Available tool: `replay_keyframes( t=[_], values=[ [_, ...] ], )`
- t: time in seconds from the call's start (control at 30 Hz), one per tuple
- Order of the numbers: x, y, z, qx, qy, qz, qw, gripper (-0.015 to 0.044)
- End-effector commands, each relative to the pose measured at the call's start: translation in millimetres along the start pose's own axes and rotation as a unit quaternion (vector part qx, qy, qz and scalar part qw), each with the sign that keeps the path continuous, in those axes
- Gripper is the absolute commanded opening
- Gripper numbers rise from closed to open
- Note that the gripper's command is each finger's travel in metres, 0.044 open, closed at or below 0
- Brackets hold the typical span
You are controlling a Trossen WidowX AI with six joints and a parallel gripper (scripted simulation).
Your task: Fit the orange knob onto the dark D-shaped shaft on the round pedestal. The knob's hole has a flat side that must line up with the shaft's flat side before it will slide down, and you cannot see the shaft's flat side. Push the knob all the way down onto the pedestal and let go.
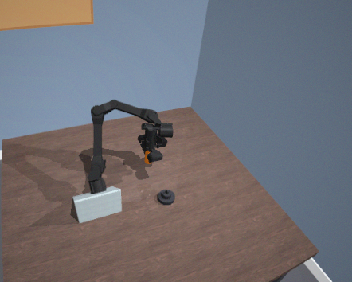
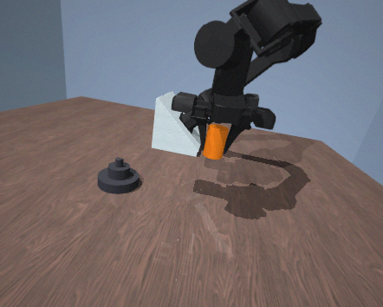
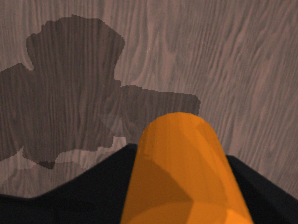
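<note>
One pedestal [image 2: 118, 179] with its one short shaft [image 2: 119, 162] waits bare on the table [image 2: 74, 243]; well apart to its right, the gripper [image 2: 214, 145] has its jaws clamped on the one orange knob [image 2: 215, 141], upright just above the wood, likely ready for carrying across

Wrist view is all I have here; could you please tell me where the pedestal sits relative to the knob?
Observer: In the exterior view the pedestal stands on the table, well apart from the orange knob, to its left.
Operator: Thank you. Is anything on its shaft?
Observer: No, the dark shaft stands bare.
Operator: And is the knob upright in the claw?
Observer: Yes, upright. The claw is shut on it from above, and the knob appears to hang just off the wood.
</note>
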State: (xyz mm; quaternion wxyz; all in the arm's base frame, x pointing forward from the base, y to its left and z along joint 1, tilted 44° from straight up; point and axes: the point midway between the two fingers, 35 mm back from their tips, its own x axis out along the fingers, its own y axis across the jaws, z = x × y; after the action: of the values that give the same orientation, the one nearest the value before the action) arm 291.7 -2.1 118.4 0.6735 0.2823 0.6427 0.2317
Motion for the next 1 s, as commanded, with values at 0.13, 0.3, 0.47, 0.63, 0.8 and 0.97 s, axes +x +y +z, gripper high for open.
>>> replay_keyframes(
  t=[0.13,0.3,0.47,0.63,0.8,0.97],
  values=[
    [-42.4,2.4,-4.3,-0.010,-0.008,0.007,1.000,0.0000],
    [-42.1,0.5,-3.5,-0.010,-0.008,0.007,1.000,0.0000],
    [-39.4,-13.3,2.2,-0.010,-0.009,0.006,1.000,0.0000],
    [-36.3,-28.0,7.6,-0.010,-0.009,0.005,1.000,0.0000],
    [-33.0,-42.9,12.2,-0.010,-0.009,0.004,1.000,0.0000],
    [-29.3,-57.8,15.7,-0.007,-0.009,0.004,1.000,0.0000]
  ],
)
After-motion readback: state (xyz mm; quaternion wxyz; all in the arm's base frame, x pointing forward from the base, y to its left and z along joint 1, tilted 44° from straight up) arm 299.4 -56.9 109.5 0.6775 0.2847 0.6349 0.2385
